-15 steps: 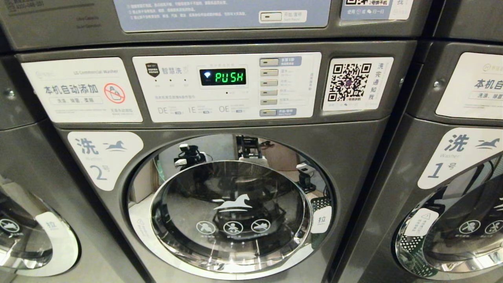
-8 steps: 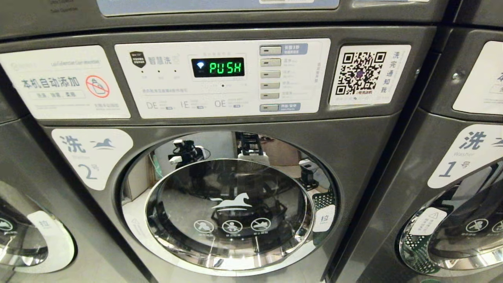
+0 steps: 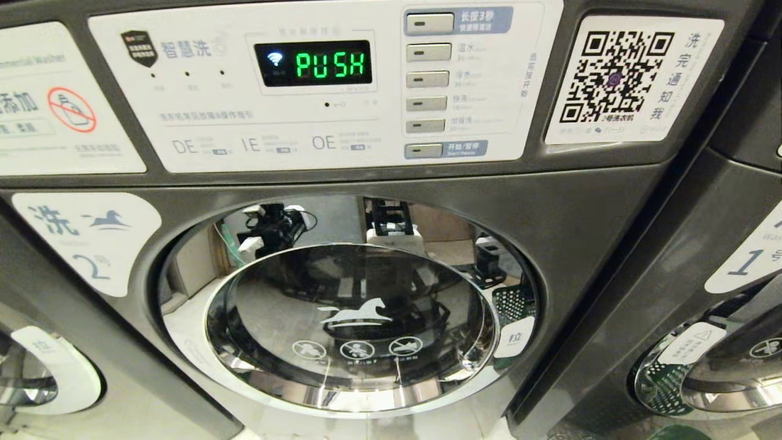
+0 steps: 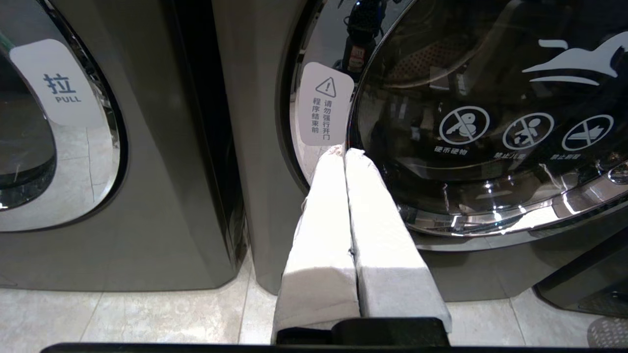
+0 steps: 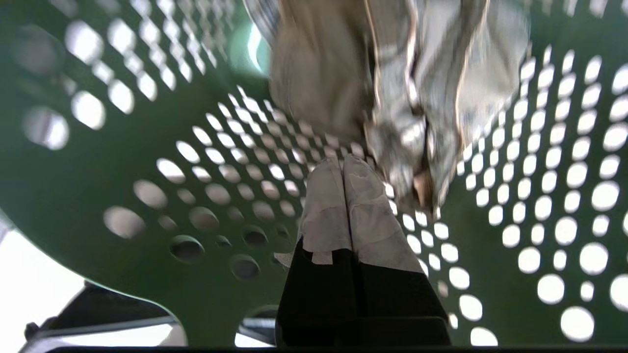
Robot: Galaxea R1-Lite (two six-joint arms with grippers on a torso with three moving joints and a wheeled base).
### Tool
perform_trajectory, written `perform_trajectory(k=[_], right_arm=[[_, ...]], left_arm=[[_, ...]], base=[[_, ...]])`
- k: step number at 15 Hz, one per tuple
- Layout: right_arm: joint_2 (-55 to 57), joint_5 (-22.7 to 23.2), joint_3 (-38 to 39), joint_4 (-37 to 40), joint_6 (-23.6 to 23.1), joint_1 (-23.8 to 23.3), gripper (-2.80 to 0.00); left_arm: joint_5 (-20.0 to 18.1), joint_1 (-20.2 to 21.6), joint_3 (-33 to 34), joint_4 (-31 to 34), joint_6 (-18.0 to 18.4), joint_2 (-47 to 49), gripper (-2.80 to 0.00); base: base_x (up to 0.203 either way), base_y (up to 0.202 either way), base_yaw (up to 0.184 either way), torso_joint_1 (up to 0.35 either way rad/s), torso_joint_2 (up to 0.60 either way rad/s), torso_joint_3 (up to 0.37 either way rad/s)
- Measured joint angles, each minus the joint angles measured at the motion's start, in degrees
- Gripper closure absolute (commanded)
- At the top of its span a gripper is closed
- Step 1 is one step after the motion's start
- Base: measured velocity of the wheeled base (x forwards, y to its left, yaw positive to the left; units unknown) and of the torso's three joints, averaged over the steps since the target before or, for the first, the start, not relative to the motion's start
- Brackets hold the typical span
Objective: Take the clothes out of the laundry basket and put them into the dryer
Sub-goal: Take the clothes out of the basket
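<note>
Clothes (image 5: 392, 93) lie in the laundry basket (image 5: 147, 162); right claw (image 5: 343, 164) inside, just beside them

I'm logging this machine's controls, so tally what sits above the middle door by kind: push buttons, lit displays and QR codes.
Push buttons: 6
Lit display: 1
QR code: 1
Total: 8
</note>
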Motion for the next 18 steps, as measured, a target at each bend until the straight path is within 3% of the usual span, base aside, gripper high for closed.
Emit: perform_trajectory(k=[18], right_arm=[[13.8,-0.1,-9.7,0.0,-1.2,-1.3,0.0]], left_arm=[[0.0,0.0,0.0,-0.2,-0.1,0.0,0.0]], base=[[0.0,0.0,0.0,0.004,0.0,-0.198]])
